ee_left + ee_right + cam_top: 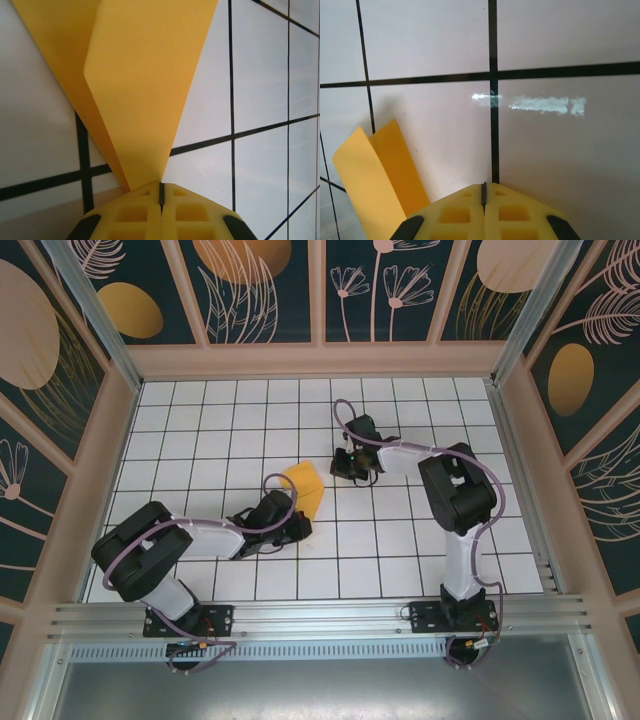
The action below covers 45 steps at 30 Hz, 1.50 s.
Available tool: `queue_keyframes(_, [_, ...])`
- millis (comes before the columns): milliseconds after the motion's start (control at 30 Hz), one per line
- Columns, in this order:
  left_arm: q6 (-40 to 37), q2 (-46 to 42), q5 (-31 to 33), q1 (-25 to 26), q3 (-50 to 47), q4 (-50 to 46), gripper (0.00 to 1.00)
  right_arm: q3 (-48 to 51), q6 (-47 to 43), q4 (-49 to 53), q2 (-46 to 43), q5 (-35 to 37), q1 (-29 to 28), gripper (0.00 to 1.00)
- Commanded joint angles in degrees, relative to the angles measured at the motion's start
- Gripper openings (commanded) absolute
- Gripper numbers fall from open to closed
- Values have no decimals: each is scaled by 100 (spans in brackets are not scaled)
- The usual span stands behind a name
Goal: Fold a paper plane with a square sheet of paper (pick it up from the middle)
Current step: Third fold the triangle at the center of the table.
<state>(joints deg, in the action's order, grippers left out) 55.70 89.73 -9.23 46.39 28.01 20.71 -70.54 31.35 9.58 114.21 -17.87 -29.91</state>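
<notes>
The square sheet of paper (306, 490) is orange-yellow and folded into a narrow wedge with one flap lifted, lying mid-table. My left gripper (298, 525) is shut at its near, narrow end. In the left wrist view the paper (145, 90) tapers right down to the seam of the left gripper (161, 186), with one layer passing under a finger. I cannot tell if it is pinched. My right gripper (347, 465) is shut just right of the paper, its tip low over a white tile. In the right wrist view the paper (375, 170) lies left of the right gripper (483, 186), apart from it.
The white tiled floor (420, 540) with black grid lines spreads around both arms. Patterned walls with wooden frames (320, 358) close in the back and sides. An aluminium rail (320, 620) runs along the near edge by the arm bases.
</notes>
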Motion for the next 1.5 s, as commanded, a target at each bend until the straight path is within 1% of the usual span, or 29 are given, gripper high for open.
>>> queue_keyframes(0, [-262,-413,-59,13,-105,-782,7,297,-121,151,-762,315,-104,8])
queue_keyframes(67, [-312,-708,-10,14,-85,-871,12,534,-121,120,-1033,400,-160,10])
queue_keyframes(100, [-322,-874,54,15,-69,-932,17,641,-136,119,-1162,468,-282,12])
queue_keyframes(200, [-317,-1281,549,6,11,-1258,29,849,-169,136,-1403,658,-570,17])
queue_keyframes(233, [-286,-1413,760,-7,29,-1360,34,890,-180,123,-1456,717,-689,18])
queue_keyframes(267, [-241,-1513,927,-24,23,-1437,37,915,-182,117,-1477,768,-790,18])
queue_keyframes(367, [-91,-1749,1309,-138,-48,-1546,40,945,-182,25,-1439,759,-1068,18])
queue_keyframes(500, [-8,-1824,1218,-233,-155,-1227,37,929,-82,-137,-1165,583,-1207,17])
queue_keyframes(700, [47,-1542,791,-278,-150,-480,26,902,70,-408,-802,256,-1245,14])
queue_keyframes(800, [18,-1297,717,-284,-47,-254,22,893,129,-486,-685,189,-1241,13])
queue_keyframes(1000, [-75,-704,706,-378,184,-106,20,941,222,-585,-581,116,-1245,13])
queue_keyframes(1167, [-110,-490,595,-415,274,32,19,1023,275,-624,-548,110,-1243,13])
queue_keyframes(1233, [-107,-500,574,-414,275,47,19,1041,290,-637,-533,108,-1245,13])
queue_keyframes(1333, [-88,-570,739,-412,258,-101,18,1055,314,-649,-532,108,-1241,12])
queue_keyframes(1467, [-66,-884,923,-415,181,-230,18,1083,345,-665,-498,116,-1247,12])
